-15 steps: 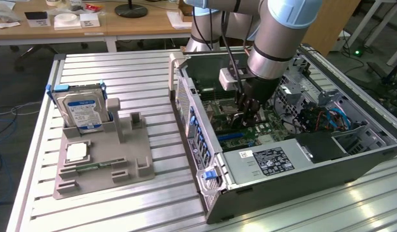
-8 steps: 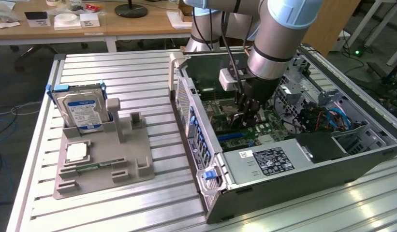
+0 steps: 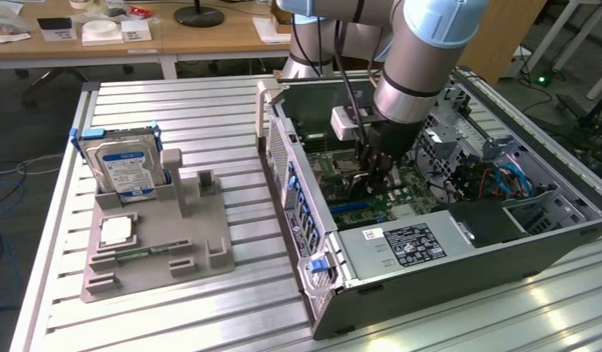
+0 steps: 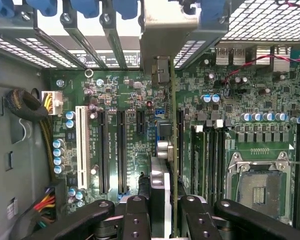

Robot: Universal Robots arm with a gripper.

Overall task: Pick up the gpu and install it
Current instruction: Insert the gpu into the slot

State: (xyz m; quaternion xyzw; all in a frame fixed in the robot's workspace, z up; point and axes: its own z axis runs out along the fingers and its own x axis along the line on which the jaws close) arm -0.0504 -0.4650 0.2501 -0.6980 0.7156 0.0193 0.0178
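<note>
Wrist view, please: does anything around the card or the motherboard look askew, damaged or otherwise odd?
Nothing stands out. The gpu sits edge-on in the pincer, running straight and parallel to the expansion slots, its bracket at the rear openings. No visible damage.

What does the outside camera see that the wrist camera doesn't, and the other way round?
Outside camera: the blue-labelled hard drive standing in a gray holder on the slatted table, beside the open computer case. Wrist camera: a white slot and the empty processor socket, close up. Both: the green motherboard and the gripper clamped on the gpu inside the case.
</note>
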